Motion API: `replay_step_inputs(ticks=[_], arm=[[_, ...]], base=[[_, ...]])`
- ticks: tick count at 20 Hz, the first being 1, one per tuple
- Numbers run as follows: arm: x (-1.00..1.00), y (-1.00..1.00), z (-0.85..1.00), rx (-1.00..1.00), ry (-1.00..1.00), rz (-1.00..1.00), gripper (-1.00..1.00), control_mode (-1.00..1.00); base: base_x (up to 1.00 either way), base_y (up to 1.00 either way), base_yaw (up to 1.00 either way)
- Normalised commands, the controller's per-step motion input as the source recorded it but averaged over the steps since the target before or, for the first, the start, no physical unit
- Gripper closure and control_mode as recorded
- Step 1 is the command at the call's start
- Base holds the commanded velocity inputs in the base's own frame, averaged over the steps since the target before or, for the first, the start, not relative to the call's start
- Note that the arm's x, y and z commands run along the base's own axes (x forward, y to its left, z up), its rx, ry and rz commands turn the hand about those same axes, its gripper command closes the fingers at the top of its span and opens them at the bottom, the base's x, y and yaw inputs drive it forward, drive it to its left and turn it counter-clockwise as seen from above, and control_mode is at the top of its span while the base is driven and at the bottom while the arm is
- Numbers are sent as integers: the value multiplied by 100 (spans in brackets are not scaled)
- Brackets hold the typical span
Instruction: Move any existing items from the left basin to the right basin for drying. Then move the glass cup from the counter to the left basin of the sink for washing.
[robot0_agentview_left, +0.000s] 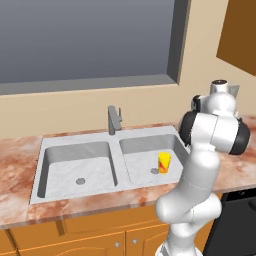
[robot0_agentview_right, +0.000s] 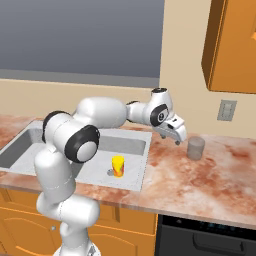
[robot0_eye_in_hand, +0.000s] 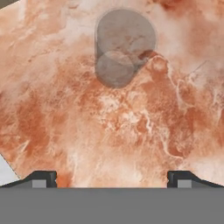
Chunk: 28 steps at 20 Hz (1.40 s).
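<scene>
The gripper (robot0_agentview_right: 178, 136) hangs with jaws wide and empty above the worktop (robot0_agentview_right: 210, 175), the glass cup (robot0_agentview_right: 195, 148) upright just beyond them.

Base cams share sink (robot0_agentview_left: 107, 165) (hand cam: counter (robot0_eye_in_hand: 109, 131)).

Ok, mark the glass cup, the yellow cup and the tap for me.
glass cup (robot0_agentview_right: 195, 148), right base view, middle of its side.
yellow cup (robot0_agentview_left: 164, 163), left base view, its side wall.
tap (robot0_agentview_left: 113, 120), left base view, its upright body.

Matt steel sink (robot0_agentview_left: 75, 145), marbled stone counter (robot0_agentview_right: 200, 175), translucent glass cup (robot0_agentview_right: 195, 148)
</scene>
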Motion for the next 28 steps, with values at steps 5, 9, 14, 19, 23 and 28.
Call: replay_step_inputs(ticks=[5, 9, 14, 19, 23, 28], arm=[[24, -18, 2, 0, 0, 0, -100, -100], [11, -24, 3, 0, 0, 0, -100, -100], [20, -19, 0, 0, 0, 0, -100, -100], [31, -5, -5, 0, 0, 4, -100, -100], [19, -17, -1, 0, -3, 6, -100, -100], [4, -23, -8, 0, -6, 5, -100, -100]], base=[[0, 0, 0], [0, 0, 0], [0, 0, 0], [0, 0, 0], [0, 0, 0], [0, 0, 0]])
